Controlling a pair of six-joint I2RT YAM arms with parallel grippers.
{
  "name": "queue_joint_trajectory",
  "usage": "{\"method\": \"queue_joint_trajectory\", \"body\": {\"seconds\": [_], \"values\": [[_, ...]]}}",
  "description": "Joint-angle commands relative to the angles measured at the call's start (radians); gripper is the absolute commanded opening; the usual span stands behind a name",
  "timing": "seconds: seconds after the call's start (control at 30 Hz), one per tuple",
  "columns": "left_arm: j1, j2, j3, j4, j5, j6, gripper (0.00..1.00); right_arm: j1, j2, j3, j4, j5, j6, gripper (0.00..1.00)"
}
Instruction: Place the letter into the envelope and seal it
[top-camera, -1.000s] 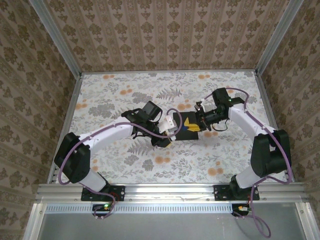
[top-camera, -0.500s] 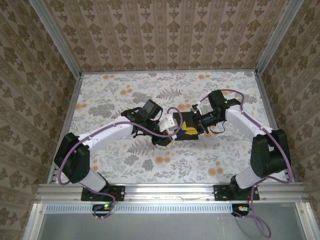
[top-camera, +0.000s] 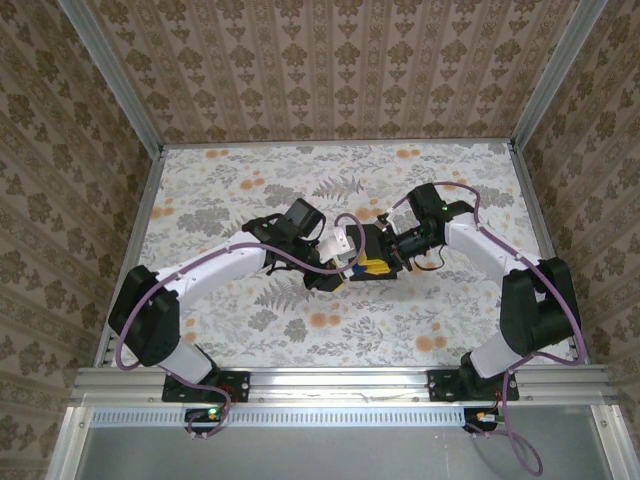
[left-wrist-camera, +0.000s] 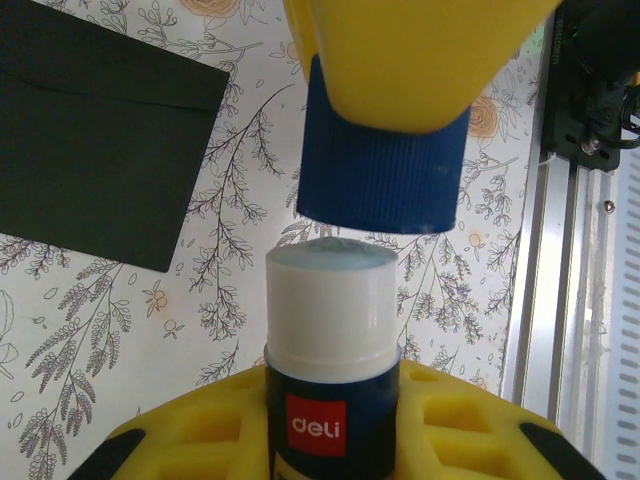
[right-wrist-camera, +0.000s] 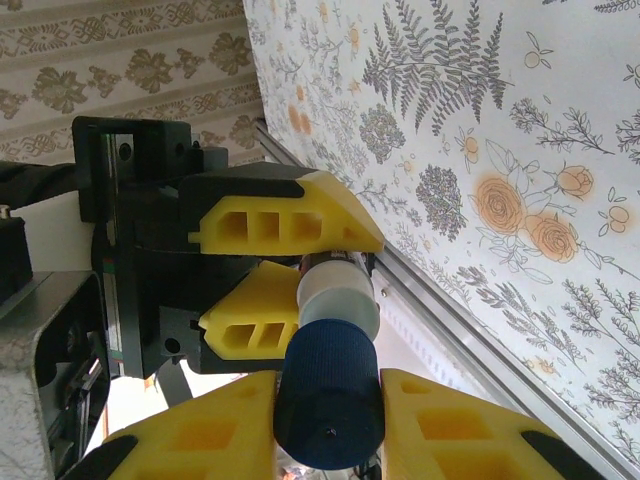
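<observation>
My left gripper is shut on the dark body of a glue stick, whose white top stands uncapped. Just beyond that top, with a thin gap, hangs its ribbed blue cap, and my right gripper is shut on that cap. In the right wrist view the stick's white top sits right behind the cap, between the left gripper's yellow fingers. The black envelope lies flat on the table below. From above, both grippers meet over the envelope. The letter is hidden.
A floral cloth covers the table. An aluminium frame rail runs along the table's edge, and patterned walls close in the back and sides. Both forearms slope in toward the table's middle.
My right gripper has moved left with the blue cap, up to the top of the glue stick. The left gripper has held nearly still.
</observation>
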Motion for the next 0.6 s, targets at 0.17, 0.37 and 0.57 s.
{"method": "queue_joint_trajectory", "body": {"seconds": [0.17,0.37,0.57], "values": [[-0.008,-0.009,0.020,-0.002,0.029,0.010,0.00,0.011,0.018,0.001,0.015,-0.021,0.022,0.28],[-0.009,-0.012,0.024,0.001,0.034,0.007,0.00,0.015,0.020,0.000,0.030,-0.018,0.028,0.28],[-0.009,-0.010,0.024,0.003,0.036,0.007,0.00,0.019,0.024,0.000,0.045,-0.023,0.040,0.28]]}}
